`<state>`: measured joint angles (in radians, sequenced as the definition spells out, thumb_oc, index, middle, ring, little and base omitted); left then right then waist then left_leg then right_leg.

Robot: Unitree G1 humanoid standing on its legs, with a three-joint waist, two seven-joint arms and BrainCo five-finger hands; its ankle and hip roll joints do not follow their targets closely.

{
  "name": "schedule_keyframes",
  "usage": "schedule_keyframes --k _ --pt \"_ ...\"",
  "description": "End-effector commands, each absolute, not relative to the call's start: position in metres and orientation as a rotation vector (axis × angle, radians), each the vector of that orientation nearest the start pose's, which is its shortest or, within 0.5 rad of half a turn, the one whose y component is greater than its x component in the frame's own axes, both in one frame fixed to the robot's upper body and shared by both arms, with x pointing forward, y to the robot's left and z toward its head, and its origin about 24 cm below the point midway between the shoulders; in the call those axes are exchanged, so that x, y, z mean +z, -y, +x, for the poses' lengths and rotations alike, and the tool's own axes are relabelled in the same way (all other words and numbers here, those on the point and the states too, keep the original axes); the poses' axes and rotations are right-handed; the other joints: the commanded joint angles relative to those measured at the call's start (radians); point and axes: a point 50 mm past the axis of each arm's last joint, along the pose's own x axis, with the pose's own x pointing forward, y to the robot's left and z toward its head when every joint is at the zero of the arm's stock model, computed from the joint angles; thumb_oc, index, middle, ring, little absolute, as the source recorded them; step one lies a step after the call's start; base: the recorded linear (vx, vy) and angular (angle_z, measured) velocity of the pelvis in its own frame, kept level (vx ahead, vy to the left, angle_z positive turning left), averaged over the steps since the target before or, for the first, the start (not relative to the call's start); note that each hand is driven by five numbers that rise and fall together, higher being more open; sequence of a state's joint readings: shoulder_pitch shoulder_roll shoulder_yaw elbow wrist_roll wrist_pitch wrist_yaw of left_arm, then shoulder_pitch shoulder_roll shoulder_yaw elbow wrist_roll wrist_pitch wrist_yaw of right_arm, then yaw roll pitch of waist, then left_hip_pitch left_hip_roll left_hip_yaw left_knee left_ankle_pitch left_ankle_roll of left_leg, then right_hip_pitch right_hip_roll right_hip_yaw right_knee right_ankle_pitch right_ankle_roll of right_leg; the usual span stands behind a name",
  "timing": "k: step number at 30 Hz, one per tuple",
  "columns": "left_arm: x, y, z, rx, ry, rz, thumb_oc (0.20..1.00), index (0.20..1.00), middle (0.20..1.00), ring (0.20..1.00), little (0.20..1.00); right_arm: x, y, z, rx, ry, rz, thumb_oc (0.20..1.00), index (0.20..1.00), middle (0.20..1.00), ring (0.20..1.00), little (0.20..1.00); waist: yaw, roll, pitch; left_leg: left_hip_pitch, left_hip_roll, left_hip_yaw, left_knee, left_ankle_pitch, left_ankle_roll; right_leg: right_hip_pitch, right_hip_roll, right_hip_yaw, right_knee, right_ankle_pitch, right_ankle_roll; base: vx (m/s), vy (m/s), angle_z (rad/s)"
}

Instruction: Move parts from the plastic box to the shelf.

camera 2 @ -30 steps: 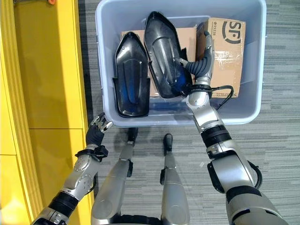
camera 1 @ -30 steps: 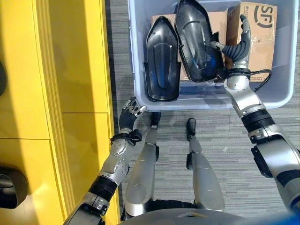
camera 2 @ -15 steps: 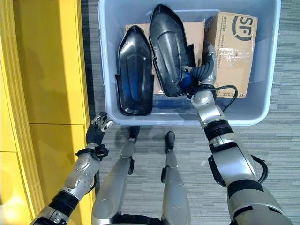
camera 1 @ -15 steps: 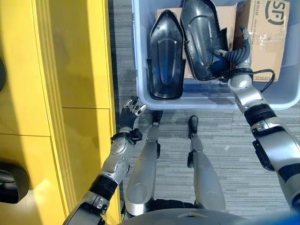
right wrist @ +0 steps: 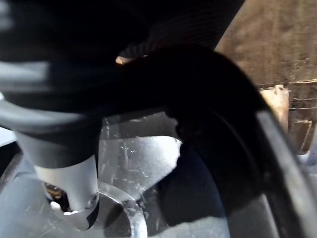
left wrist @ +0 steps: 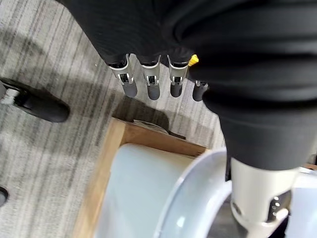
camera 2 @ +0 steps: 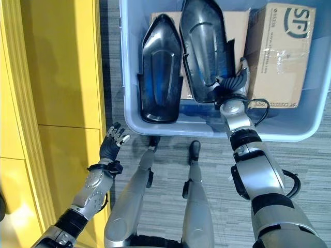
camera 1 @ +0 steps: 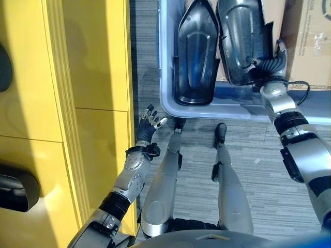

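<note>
A pale blue plastic box [camera 2: 176,126] stands on the floor ahead and holds two black moulded parts side by side. The left part [camera 2: 161,67] lies flat. The right part [camera 2: 204,46] leans on cardboard, and my right hand [camera 2: 235,82] sits against its lower right edge, between it and a taped cardboard box [camera 2: 279,57]. In the right wrist view the dark part [right wrist: 218,148] lies right up against the hand. The yellow shelf [camera 1: 62,103] runs down the left side. My left hand [camera 1: 147,124] hangs open over the floor beside the shelf, holding nothing.
Two dark parts lie on the shelf, one at the lower left [camera 1: 15,191] and one higher up [camera 1: 2,75]. Grey striped carpet [camera 1: 253,150] lies between the shelf and the plastic box. A flat cardboard sheet [camera 2: 235,26] sits under the right part.
The camera has moved, shifting the whole scene right and up. My right hand has come down from the cardboard box to the right part's lower edge. My left hand's fingers have stayed open.
</note>
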<state>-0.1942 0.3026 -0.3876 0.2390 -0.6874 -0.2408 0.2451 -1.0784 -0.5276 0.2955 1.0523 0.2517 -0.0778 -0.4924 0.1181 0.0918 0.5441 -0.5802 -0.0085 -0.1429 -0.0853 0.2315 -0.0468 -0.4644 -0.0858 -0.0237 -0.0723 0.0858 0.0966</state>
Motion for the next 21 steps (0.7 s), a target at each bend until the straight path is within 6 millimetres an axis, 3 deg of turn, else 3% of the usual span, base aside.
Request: schedule_keyframes --k 1,3,4,5,6,10,15,19,21 --pt "0.052 -0.136 0.285 -0.072 0.041 -0.338 1.0 1.0 1.0 1.0 1.0 0.211 0.265 0.403 -0.579 0.167 -0.458 1.0 1.0 1.0 1.0 1.0 -0.014 0.016 -0.024 -0.017 0.054 0.078 0.067 -0.113 -0.043 -0.056 -0.073 -0.031 0.109 -0.067 0.027 0.0 -0.05 0.08" --pt "0.052 -0.135 0.285 -0.079 0.04 -0.333 1.0 1.0 1.0 1.0 1.0 0.206 0.268 0.403 -0.584 0.137 -0.465 1.0 1.0 1.0 1.0 1.0 -0.013 0.018 -0.024 -0.031 0.054 0.081 0.076 -0.115 -0.043 -0.066 -0.073 -0.035 0.114 -0.068 0.027 0.0 -0.013 0.02" --pt "0.052 -0.134 0.285 -0.083 0.039 -0.332 1.0 1.0 1.0 1.0 1.0 0.204 0.27 0.402 -0.589 0.125 -0.471 0.693 0.693 0.693 0.693 0.693 -0.013 0.02 -0.024 -0.034 0.054 0.083 0.078 -0.115 -0.044 -0.069 -0.074 -0.037 0.115 -0.069 0.028 0.0 0.0 0.0" --pt "0.052 -0.134 0.285 -0.083 0.039 -0.332 1.0 1.0 1.0 1.0 1.0 0.204 0.27 0.402 -0.589 0.126 -0.471 0.26 0.26 0.26 0.26 0.26 -0.013 0.021 -0.024 -0.035 0.054 0.083 0.079 -0.116 -0.044 -0.069 -0.074 -0.037 0.116 -0.069 0.028 0.0 -0.029 0.03" --pt "0.053 -0.134 0.286 -0.084 0.042 -0.33 1.0 1.0 1.0 1.0 1.0 0.201 0.271 0.402 -0.587 0.109 -0.478 0.2 0.2 0.2 0.2 0.2 -0.011 0.021 -0.024 -0.041 0.055 0.086 0.081 -0.117 -0.043 -0.074 -0.076 -0.041 0.117 -0.069 0.028 0.0 -0.026 0.05" --pt "0.054 -0.135 0.287 -0.082 0.048 -0.329 1.0 1.0 1.0 1.0 1.0 0.192 0.271 0.401 -0.582 0.087 -0.474 0.2 0.2 0.2 0.2 0.2 -0.014 0.021 -0.024 -0.041 0.056 0.09 0.086 -0.12 -0.044 -0.072 -0.077 -0.051 0.12 -0.071 0.028 0.01 -0.023 0.09" --pt "0.053 -0.141 0.289 -0.044 0.044 -0.323 1.0 1.0 1.0 1.0 1.0 0.186 0.254 0.396 -0.545 0.184 -0.432 0.2 0.2 0.2 0.2 0.2 -0.039 -0.009 -0.024 -0.002 0.063 0.095 0.088 -0.128 -0.046 -0.028 -0.077 -0.06 0.117 -0.076 0.028 0.01 -0.021 0.09" --pt "0.052 -0.144 0.288 -0.03 0.041 -0.317 1.0 1.0 1.0 1.0 1.0 0.183 0.249 0.388 -0.54 0.25 -0.383 0.2 0.2 0.2 0.2 0.2 -0.055 -0.027 -0.024 0.033 0.068 0.093 0.084 -0.132 -0.048 0.01 -0.077 -0.069 0.11 -0.077 0.029 0.0 -0.018 0.08" --pt "0.051 -0.148 0.288 -0.011 0.04 -0.308 1.0 1.0 1.0 1.0 1.0 0.177 0.245 0.374 -0.544 0.319 -0.325 0.2 0.2 0.2 0.2 0.2 -0.07 -0.045 -0.024 0.079 0.075 0.092 0.079 -0.138 -0.049 0.061 -0.079 -0.08 0.1 -0.08 0.031 0.01 -0.026 0.16"
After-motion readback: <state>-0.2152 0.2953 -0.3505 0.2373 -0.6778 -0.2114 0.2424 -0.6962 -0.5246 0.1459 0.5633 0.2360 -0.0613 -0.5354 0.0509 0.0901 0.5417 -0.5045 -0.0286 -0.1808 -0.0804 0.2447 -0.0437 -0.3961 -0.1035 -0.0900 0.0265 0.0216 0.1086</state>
